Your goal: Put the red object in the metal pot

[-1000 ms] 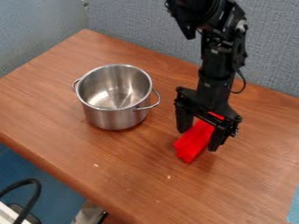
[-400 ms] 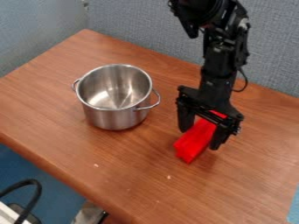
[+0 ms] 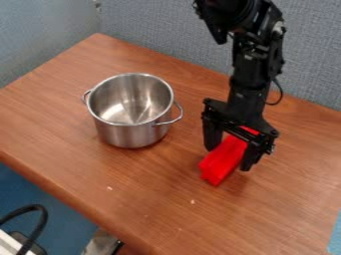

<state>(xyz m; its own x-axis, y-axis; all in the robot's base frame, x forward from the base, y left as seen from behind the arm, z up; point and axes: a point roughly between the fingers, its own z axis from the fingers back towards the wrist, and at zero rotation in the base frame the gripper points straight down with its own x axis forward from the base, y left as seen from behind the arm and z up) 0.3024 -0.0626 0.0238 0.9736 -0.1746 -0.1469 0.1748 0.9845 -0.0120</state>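
Note:
The red object is an elongated red block lying on the wooden table, right of centre. My gripper points straight down over the block's far end, its black fingers on either side of it. The fingers stand close around the block, but I cannot tell whether they press on it. The metal pot is a shiny round steel pot with two small handles. It stands empty on the table, to the left of the gripper and apart from the block.
The table's front edge runs diagonally below the block. A blue-grey wall stands behind the table. A black cable lies on the floor at the lower left.

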